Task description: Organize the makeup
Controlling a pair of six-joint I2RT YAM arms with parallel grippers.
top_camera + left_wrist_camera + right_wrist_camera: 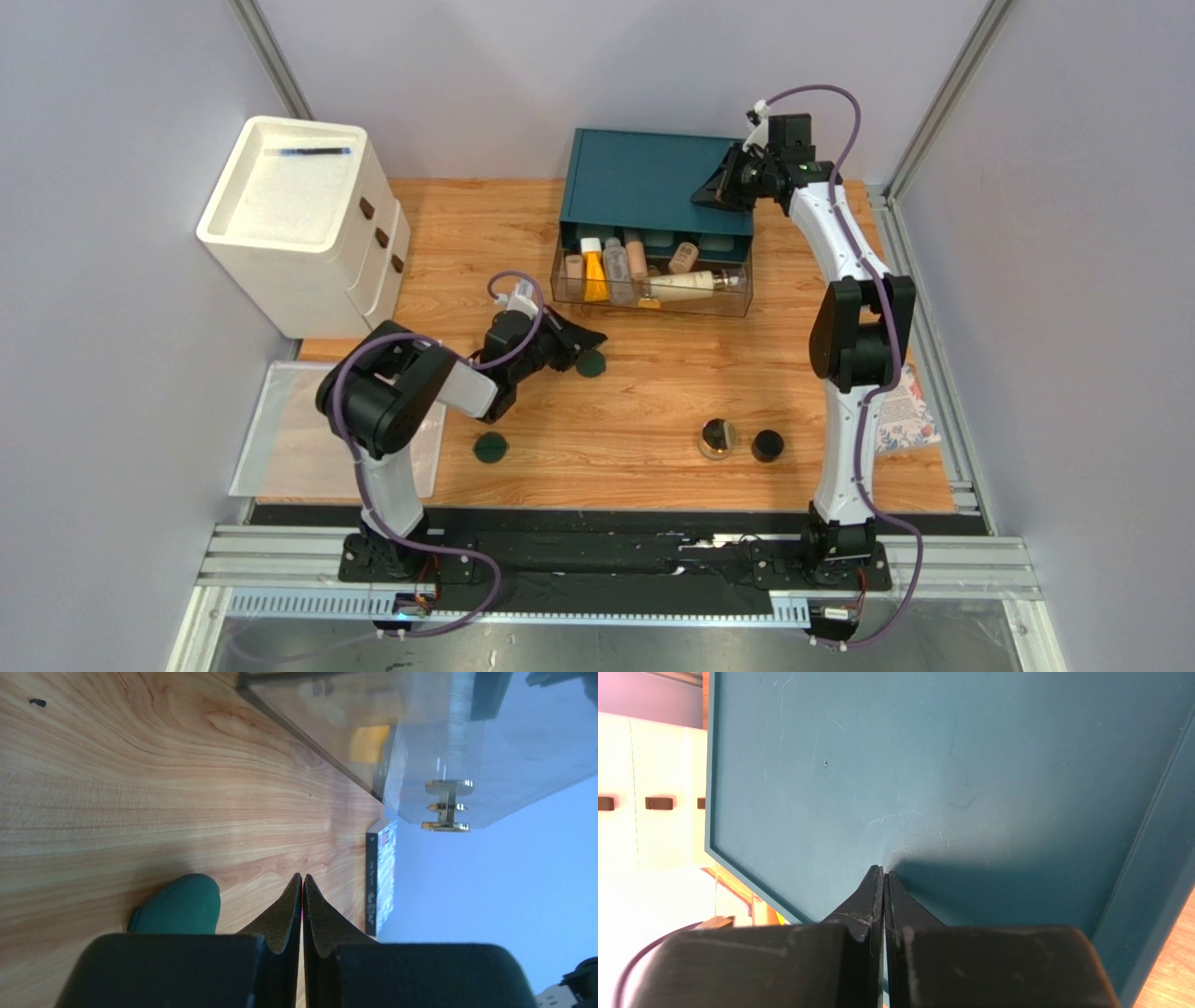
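Both grippers are pinched together empty (the right gripper [885, 871] sits at the teal box [948, 777] top), so the left gripper [302, 882], with a green object [179, 906] just beside it at eight o'clock, may merely shove that rounded object away.

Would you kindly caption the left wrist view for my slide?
Shut left gripper over the wooden table, a green object beside it, clear drawer ahead.

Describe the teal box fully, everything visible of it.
The teal box is a matte, plastic-looking case at the back of the wooden table. Its flat top has a raised rim and faint scratches. Its clear drawer is pulled out in front, holding tubes and bottles. The right gripper, jaws shut, points at the top; contact unclear.
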